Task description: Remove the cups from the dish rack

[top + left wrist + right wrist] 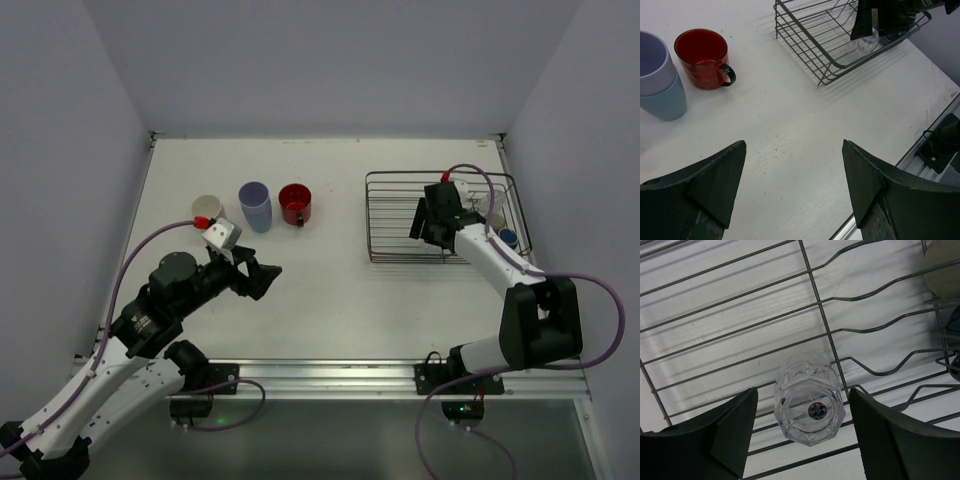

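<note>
The dark wire dish rack (400, 175) stands at the right of the table. My right gripper (426, 232) is inside it, open. In the right wrist view its fingers (730, 432) stand on either side of the clear glass (810, 407), apart from it; the glass rests on the rack wires (812, 282) with its base towards the camera. An olive-grey cup (942, 262) and a dark navy cup (955, 325) sit at the rack's right end. On the table stand a red mug (295, 203), a lavender cup nested in a light blue one (255, 206), and a pale cup (207, 209). My left gripper (266, 275) is open and empty above the table.
The left wrist view shows the red mug (702, 57), the stacked cups (657, 75) and the rack (805, 47) ahead of my left gripper (794, 170). The aluminium rail (330, 372) runs along the near table edge. Walls close the left, back and right sides.
</note>
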Motion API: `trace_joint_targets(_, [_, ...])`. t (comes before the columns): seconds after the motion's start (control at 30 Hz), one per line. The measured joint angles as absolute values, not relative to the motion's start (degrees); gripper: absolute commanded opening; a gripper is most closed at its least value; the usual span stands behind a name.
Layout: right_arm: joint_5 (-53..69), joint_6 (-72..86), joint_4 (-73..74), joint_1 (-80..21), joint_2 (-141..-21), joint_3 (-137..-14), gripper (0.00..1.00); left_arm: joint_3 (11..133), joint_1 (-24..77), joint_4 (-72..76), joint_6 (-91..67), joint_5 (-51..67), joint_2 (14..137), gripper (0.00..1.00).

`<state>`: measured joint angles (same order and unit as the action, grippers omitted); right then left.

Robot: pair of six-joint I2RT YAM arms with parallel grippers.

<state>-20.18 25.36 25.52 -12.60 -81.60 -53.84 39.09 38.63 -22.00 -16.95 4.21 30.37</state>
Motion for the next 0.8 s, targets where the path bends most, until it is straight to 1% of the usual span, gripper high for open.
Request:
trace_joint_targets(0.03, [-20.2,25.3,25.7,-12.6,-81.8,-53.9,0.84,39.1,38.6,-22.0,-17.0,4.2,30.4,0.82])
trace_joint_targets(0.07, [-20.1,25.1,25.9,-12.6,-82.2,-53.9,0.84,39.1,38.6,-22.0,-17.0,4.2,30.4,0.82])
trace_joint_targets(0.13, [-20.0,24.6,26.5,-12.6,-83.2,-53.9,0.84,39.1,38.6,-22.0,-17.0,4.2,30.4,0.82])
trace_joint_targets(0.2, [-19.9,24.3,26.9,-12.6,-84.1,-53.9,0.8,39.1,38.7,-22.0,-17.0,4.2,30.4,0.82])
trace_joint_targets(0.23, [-19.7,24.3,27.2,-12.6,-84.4,-53.9,0.77,39.1,38.7,-22.0,-17.0,4.2,30.5,0.82])
trace_joint_targets(0.27, [-19.7,24.1,27.4,-12.6,-84.4,-53.9,0.68,39.1,38.6,-22.0,-17.0,4.2,30.5,0.82])
trace_joint_targets(0.33, [-19.4,23.9,27.5,-12.6,-84.4,-53.9,0.61,39.1,38.6,-22.0,-17.0,4.2,30.7,0.82])
trace_joint_targets(0.37, [-19.3,24.0,27.6,-12.6,-84.4,-53.9,0.51,39.1,38.6,-22.0,-17.0,4.2,30.8,0.82])
trace_joint_targets(0.53, [-18.9,24.1,27.4,-12.6,-83.8,-53.9,0.3,39.1,38.6,-22.0,-17.0,4.2,30.4,0.82])
trace_joint_targets(0.6, [-18.8,24.1,27.3,-12.6,-82.9,-53.9,0.25,39.1,38.6,-22.0,-17.0,4.3,30.4,0.82])
trace_joint_targets(0.7, [-18.0,24.1,24.9,-12.6,-78.6,-52.8,0.24,39.1,38.6,-22.0,-17.0,4.5,30.8,0.82])
trace_joint_targets(0.8, [-16.1,24.3,20.7,-12.6,-71.7,-50.3,0.21,39.1,38.6,-21.9,-17.4,5.1,31.5,0.81])
